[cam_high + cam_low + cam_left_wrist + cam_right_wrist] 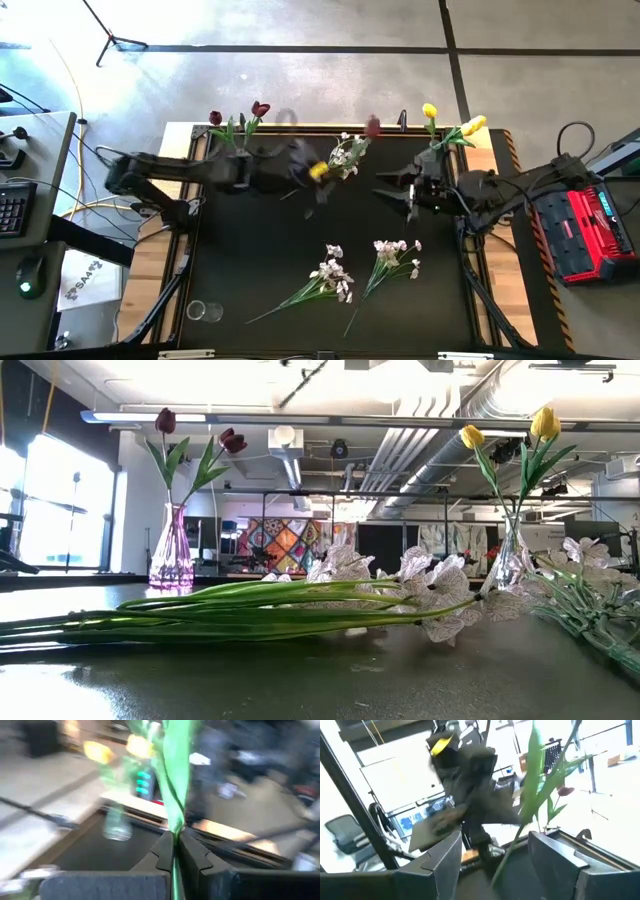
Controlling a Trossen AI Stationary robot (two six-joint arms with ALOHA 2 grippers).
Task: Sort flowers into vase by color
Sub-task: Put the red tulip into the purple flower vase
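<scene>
My left gripper (305,172) hangs above the table's far middle, shut on a flower's green stem (176,795). A white spray (347,152) and a maroon blur (373,125) show just beyond it; the maroon blur is this stem's head. My right gripper (392,190) faces it, open; its fingers stand to the right of the stem without touching it. Two maroon tulips stand in the purple vase (171,555) and two yellow tulips in the clear vase (508,560). Three white sprays (332,272) (396,255) lie flat on the table. My left gripper pinches the green stem (175,827) between its two fingertips (162,851). The fingers come nearly level from the table's left and lie across the stem. The stem rises out of the hold and also runs on below the fingers, clear of the table.
The two vases stand at the table's far edge, left and right. A small clear cup (204,311) sits near the front left corner. A red case (585,225) and cables lie off the table's right side. The near middle holds two of the lying sprays.
</scene>
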